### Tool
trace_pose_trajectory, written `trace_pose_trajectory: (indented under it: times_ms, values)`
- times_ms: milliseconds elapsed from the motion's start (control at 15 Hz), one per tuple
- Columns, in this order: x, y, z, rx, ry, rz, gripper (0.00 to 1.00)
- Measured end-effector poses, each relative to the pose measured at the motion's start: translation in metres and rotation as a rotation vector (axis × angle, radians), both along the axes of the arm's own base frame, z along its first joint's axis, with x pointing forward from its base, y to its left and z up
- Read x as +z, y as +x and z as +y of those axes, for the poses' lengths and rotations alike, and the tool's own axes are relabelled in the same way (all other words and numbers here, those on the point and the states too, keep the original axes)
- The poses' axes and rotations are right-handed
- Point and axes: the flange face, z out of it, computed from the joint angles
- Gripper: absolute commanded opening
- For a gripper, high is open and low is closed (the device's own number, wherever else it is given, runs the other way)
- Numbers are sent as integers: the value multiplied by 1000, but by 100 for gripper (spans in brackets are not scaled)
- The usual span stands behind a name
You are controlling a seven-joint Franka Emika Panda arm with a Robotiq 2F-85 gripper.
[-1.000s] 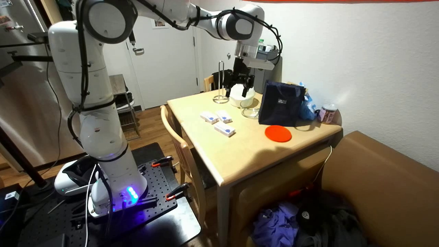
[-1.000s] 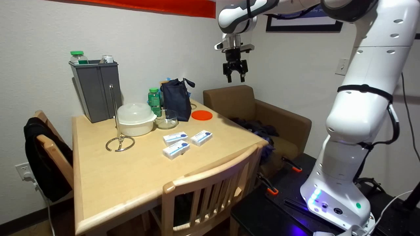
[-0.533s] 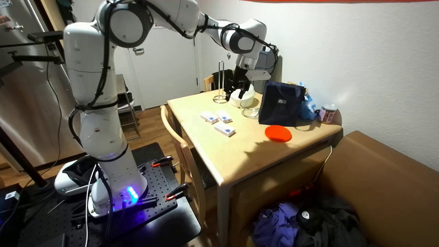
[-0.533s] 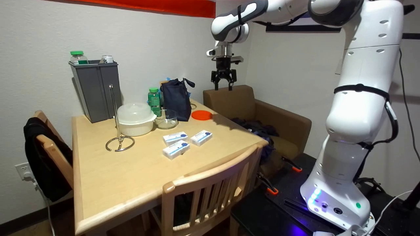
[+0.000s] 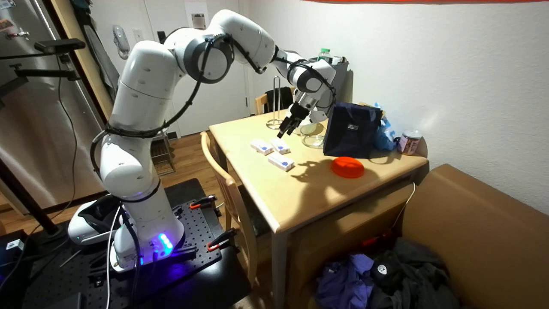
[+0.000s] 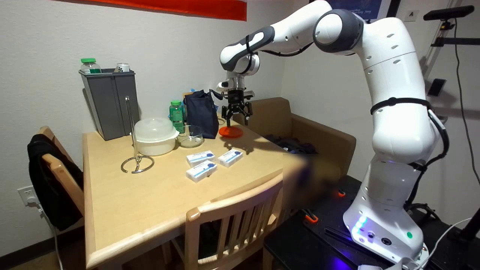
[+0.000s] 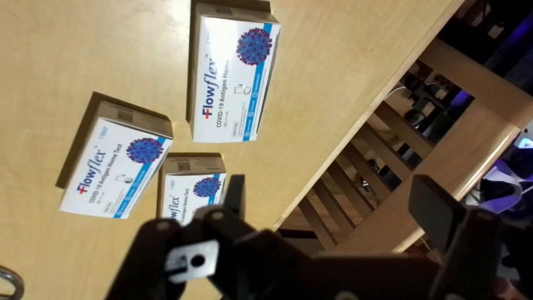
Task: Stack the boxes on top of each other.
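Note:
Three white boxes with blue printing lie flat and separate on the table. In an exterior view they are the left box [image 5: 261, 146], the back box [image 5: 280, 146] and the front box [image 5: 281, 162]. They also show in an exterior view [image 6: 201, 171]. In the wrist view one box [image 7: 231, 83] lies at the top, one box [image 7: 116, 162] at the left, and a third box [image 7: 191, 187] is partly hidden behind a finger. My gripper [image 6: 237, 122] is open and empty, above the table. In the wrist view my gripper's [image 7: 333, 198] fingers stand wide apart over the table edge and chair.
A red disc [image 5: 348, 167] and a dark bag [image 5: 352, 131] are on the table. A glass bowl [image 6: 190, 137], a white lidded pot [image 6: 155, 146] and a metal stand [image 6: 137, 165] stand beyond the boxes. A wooden chair [image 6: 240, 210] is against the table's edge.
The arm has reached down toward the table. My gripper has lowered, moving left in an exterior view, closer to the boxes. The gripper stays open and the boxes have not moved.

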Motion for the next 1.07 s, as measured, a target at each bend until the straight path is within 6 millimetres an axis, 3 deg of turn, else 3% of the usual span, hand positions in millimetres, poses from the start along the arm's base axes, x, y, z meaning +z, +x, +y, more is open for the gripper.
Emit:
trace_pose_trajectory:
  times_ms: [133, 400, 600, 800, 1067]
  values:
    - [-6, 6, -3, 18, -17, 29, 100]
    - [3, 11, -10, 12, -30, 25, 100]
    - [-6, 16, -10, -55, -37, 11, 100]
    - [-38, 16, 3, -146, -31, -18, 100]
    - [-91, -4, 32, -243, -56, -54, 100]
